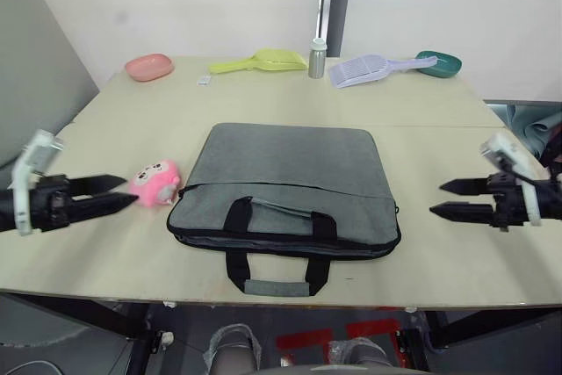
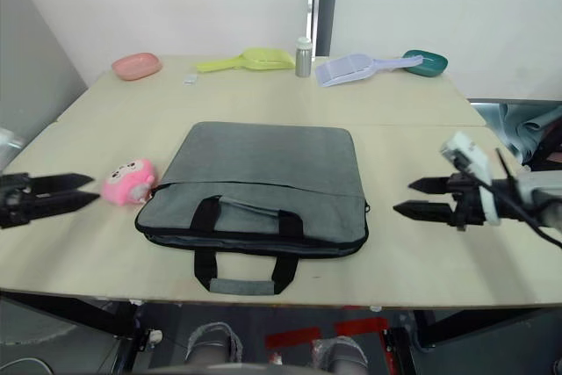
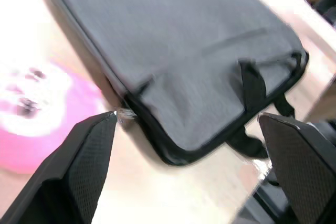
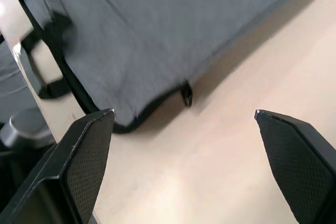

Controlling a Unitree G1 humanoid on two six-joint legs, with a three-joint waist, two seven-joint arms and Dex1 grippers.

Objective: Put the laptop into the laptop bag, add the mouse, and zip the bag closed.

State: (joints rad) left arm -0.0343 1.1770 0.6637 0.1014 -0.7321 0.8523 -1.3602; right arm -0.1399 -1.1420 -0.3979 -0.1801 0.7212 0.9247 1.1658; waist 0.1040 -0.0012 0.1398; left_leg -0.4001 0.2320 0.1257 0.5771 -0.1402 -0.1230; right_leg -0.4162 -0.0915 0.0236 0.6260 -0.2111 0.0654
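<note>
Left eye view: our left claw (image 1: 112, 192) hangs wide and empty just beside the pink plush toy (image 1: 156, 183); our right claw (image 1: 450, 198) is likewise open, off the laptop bag (image 1: 285, 189), which lies flat mid-bench (image 1: 457, 142). Bag looks unzipped. We judge grasping the bag comes next.
</note>
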